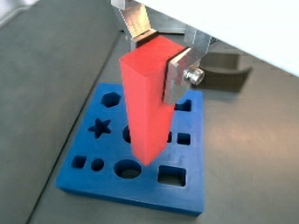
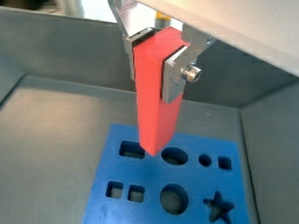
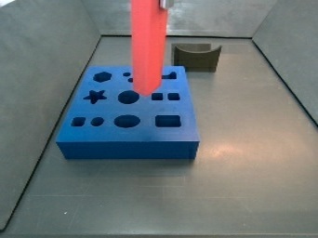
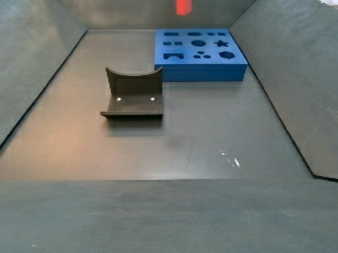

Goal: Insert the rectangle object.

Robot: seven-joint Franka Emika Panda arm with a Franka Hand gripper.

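1. Grey walls enclose a grey floor (image 4: 185, 148) in both side views.
2. Near one edge of that floor sits the blue block (image 3: 130, 116), its top cut with shaped holes: star, circles, squares.
3. Above the block hangs the red bar (image 1: 149, 105), upright, its lower end over a hole; whether it has entered is unclear.
4. Clamped on the bar's upper end is the gripper (image 2: 158, 52), one silver finger (image 2: 176, 74) flat against its side.
5. An olive curved piece (image 4: 132, 94) lies apart from the block, toward the floor's middle.
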